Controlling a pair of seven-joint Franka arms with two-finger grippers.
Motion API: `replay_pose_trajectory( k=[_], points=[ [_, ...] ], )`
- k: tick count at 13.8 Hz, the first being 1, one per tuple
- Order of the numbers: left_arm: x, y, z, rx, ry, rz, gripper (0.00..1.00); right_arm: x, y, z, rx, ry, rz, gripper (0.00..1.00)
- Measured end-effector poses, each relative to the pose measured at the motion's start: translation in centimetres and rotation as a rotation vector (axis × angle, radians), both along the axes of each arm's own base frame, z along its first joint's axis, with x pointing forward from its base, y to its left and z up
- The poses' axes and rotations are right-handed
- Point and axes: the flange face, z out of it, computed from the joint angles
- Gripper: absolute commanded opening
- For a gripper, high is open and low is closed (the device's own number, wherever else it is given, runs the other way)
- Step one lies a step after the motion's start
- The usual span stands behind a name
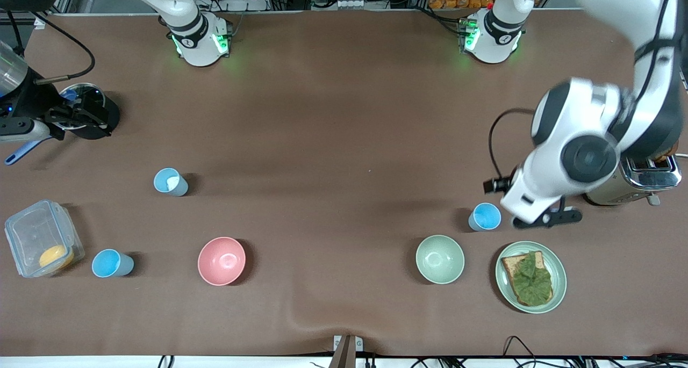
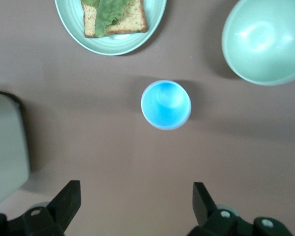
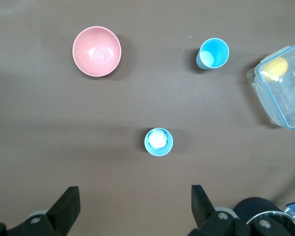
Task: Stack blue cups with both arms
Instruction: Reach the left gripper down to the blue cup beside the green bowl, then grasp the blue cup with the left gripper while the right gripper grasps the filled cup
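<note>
I see three blue cups standing upright on the brown desk [image 1: 333,142]. The cup with the whitish patch [image 1: 170,182] sits toward the right arm's end, farther from the front camera than the pink bowl [image 1: 221,260]. A second blue cup [image 1: 111,263] stands beside that bowl, between it and a clear lidded container [image 1: 43,238] holding something yellow. The third blue cup [image 1: 485,216] stands toward the left arm's end, near the pale green bowl [image 1: 439,259] and the plate [image 1: 559,282] carrying toast with a leaf on it. My left tool [image 2: 136,206] hangs over the desk just beside that third cup, fingers spread wide, holding nothing. My right tool [image 3: 135,209] is up over the desk near the patched cup, fingers likewise apart and empty. A toaster [image 1: 639,181] stands under the left arm.
</note>
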Motion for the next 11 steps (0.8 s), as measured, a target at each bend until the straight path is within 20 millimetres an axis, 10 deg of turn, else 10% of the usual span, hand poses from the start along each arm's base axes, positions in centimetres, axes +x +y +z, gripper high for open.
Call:
replay_pose_trajectory(
  k=[4, 9, 11],
  points=[
    [3.1, 6.0, -9.8, -0.029, 0.028, 0.088, 1.0, -0.4, 0.9, -2.9, -0.016, 0.12, 0.02, 1.0],
    [2.8, 4.4, -16.5, -0.042, 0.076, 0.067, 1.0, 1.7, -1.9, -13.4, -0.018, 0.155, 0.063, 1.0],
    [2.7, 4.1, -17.3, -0.041, 0.087, 0.063, 0.01, 1.9, -1.9, -19.9, -0.021, 0.114, 0.064, 0.95]
  ],
)
